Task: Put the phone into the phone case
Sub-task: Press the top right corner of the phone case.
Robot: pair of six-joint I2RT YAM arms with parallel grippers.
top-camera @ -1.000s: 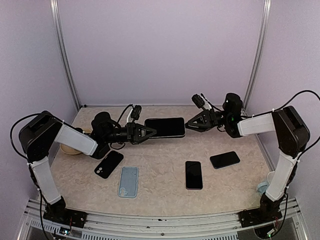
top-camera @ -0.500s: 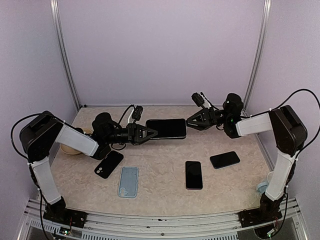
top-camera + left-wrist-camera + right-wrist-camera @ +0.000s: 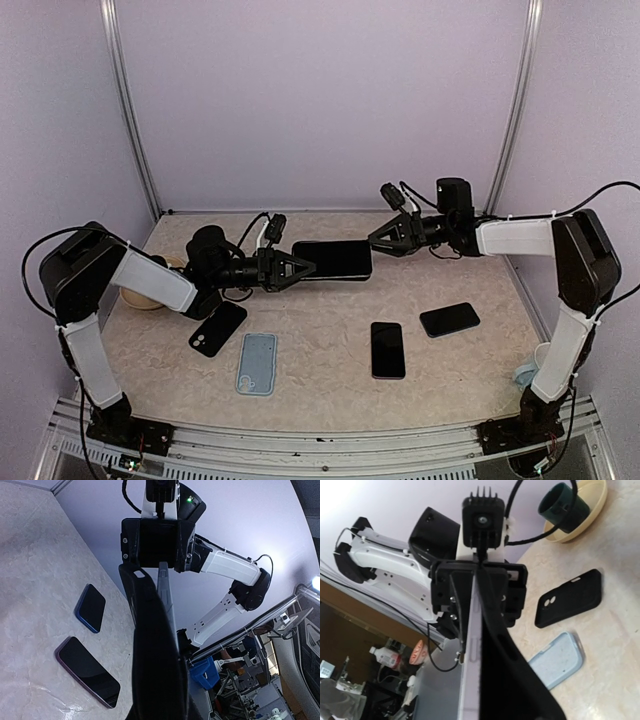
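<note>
Overhead, the black phone [image 3: 332,258] hangs mid-frame above a beige marbled desk [image 3: 320,320], with lilac walls [image 3: 320,100] behind. The jaws of the left arm [image 3: 150,280] are clamped tight on its left end. Those of the right arm [image 3: 515,238] bracket its right end; whether they pinch it I cannot tell. A pale-blue phone case [image 3: 257,362] lies lower left.

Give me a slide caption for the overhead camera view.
Left tool grips a black rectangular smartphone above the beige table; right tool meets its other end.

Both arms stretch inward, left fingers [image 3: 296,265] pinched shut, right fingers [image 3: 384,239] pointing back at them.
</note>
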